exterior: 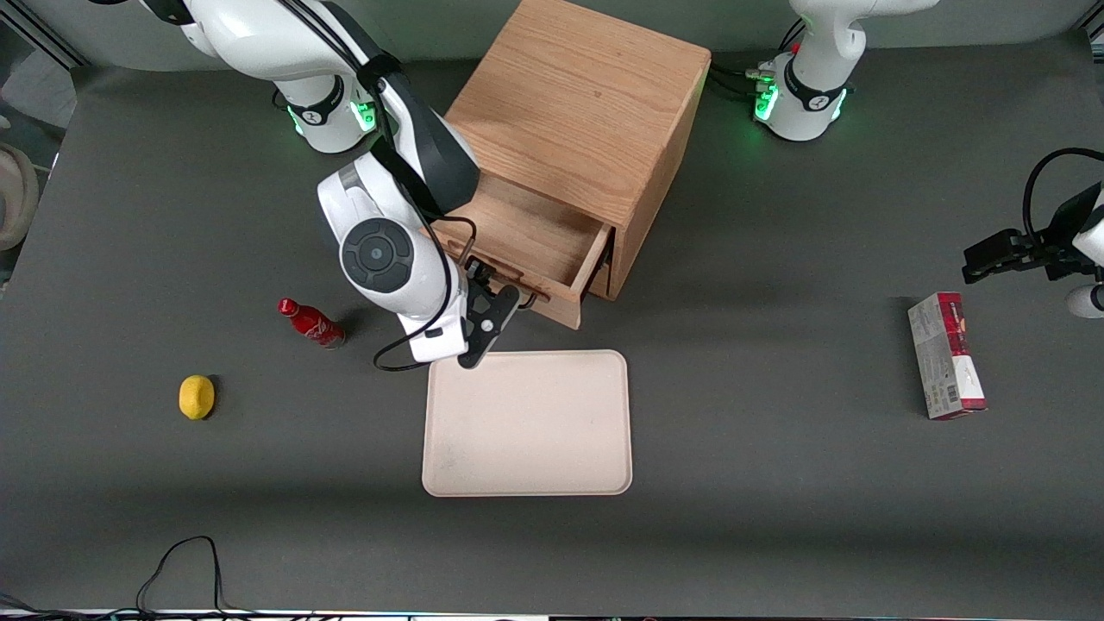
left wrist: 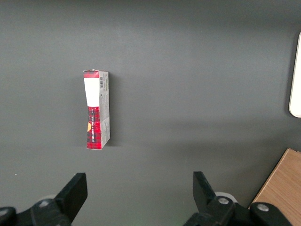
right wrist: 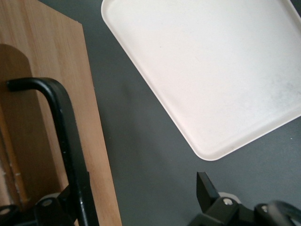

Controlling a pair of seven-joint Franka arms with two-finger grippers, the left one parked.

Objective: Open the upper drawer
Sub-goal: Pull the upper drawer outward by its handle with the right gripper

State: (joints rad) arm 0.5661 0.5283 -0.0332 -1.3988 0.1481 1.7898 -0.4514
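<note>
Dark grey table [exterior: 776,483] carries everything. Light-oak cabinet [exterior: 578,103] stands mid-table, turned at an angle, front facing the front camera and the working arm's end. The upper drawer [exterior: 535,246] is pulled well out of the cabinet, plain wood floor showing inside, nothing visible in it. Its black handle [right wrist: 66,141] runs along the drawer front; in the right wrist view the wire bar bends at 1 end and passes close by 1 finger. Lower drawer is hidden under the open one.

Right arm reaches down in front of the drawer, white wrist housing covering part of the drawer front. The gripper [exterior: 493,321] sits at the drawer front by the handle, just above the tray's edge. Fingers are spread apart: 1 finger [right wrist: 207,190] stands clear over the table, the other is down by the handle; whether it touches the bar I cannot tell.

Beige tray [exterior: 526,423] lies flat on the table, nearer the front camera than the drawer, close to it but apart.

Red-and-grey carton [exterior: 946,355] lies on its side toward the parked arm's end.

Red bottle [exterior: 310,323] lies tipped toward the working arm's end, near the arm.

Yellow lemon [exterior: 197,397] sits nearer the front camera than the bottle, well apart from the tray.
</note>
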